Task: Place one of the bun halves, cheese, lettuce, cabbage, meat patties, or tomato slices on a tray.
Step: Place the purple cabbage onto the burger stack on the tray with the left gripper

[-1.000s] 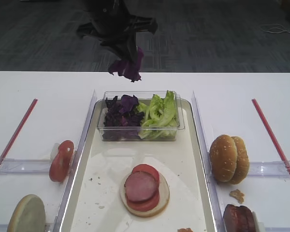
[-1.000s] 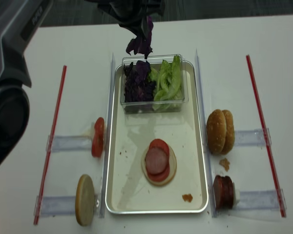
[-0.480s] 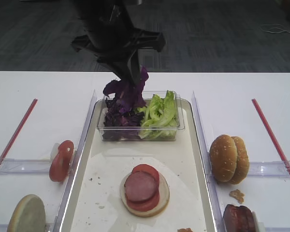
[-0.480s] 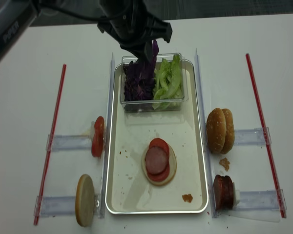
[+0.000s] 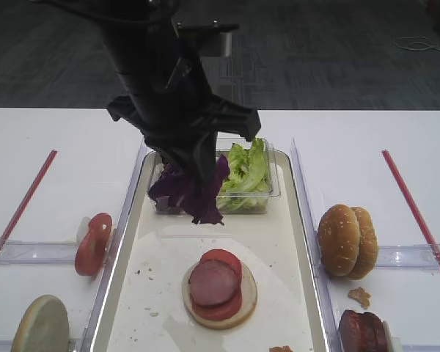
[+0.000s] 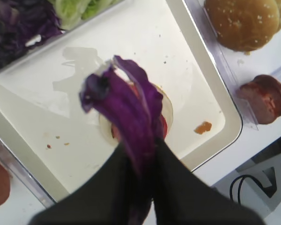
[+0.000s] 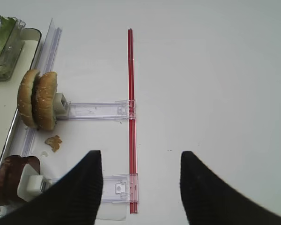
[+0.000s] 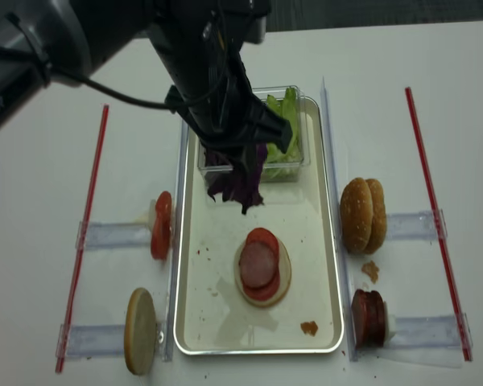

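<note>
Watching the exterior high view, I see the left gripper (image 5: 203, 176) pinching the cabbage (image 5: 194, 192) above the tray (image 5: 293, 293), at twelve o'clock from the bun stack (image 5: 219, 293). Loose shreds could drop short. In the left wrist view, leaves dangle off-centre. In the right wrist view, the right gripper (image 7: 139, 185) stands spread, idle.

On the desk (image 8: 48, 201), the tray (image 8: 322, 241) holds a box (image 8: 299, 165) at its far end and a stacked bun half (image 8: 283, 277) nearer, with bun halves (image 8: 364, 215) to its right.
</note>
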`<move>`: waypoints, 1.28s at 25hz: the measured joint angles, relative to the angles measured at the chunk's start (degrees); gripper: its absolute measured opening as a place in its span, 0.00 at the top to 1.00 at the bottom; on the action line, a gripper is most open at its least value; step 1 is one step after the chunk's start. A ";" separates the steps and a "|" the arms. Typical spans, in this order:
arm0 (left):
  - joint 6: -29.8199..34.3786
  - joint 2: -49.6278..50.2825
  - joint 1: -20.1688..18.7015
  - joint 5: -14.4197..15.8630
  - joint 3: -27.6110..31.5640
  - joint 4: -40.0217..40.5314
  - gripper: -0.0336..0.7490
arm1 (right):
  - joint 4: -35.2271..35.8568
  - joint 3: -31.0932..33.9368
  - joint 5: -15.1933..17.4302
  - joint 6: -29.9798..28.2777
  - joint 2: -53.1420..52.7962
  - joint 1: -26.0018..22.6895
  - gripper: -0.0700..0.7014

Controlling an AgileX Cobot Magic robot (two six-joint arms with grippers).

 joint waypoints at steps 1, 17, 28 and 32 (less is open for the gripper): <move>-0.24 -0.12 -0.61 0.00 0.59 0.48 0.87 | 0.00 0.00 0.00 0.00 0.00 0.00 0.39; -0.86 -0.21 -5.56 -8.90 10.32 0.95 0.87 | 0.00 0.00 0.00 0.19 0.00 0.00 0.39; 3.67 5.13 -5.56 -13.45 10.32 -2.02 0.87 | 0.00 0.00 0.00 0.19 0.00 0.00 0.39; 3.67 7.28 -5.56 -13.81 10.32 -2.06 0.87 | 0.00 0.00 0.00 0.19 0.00 0.00 0.39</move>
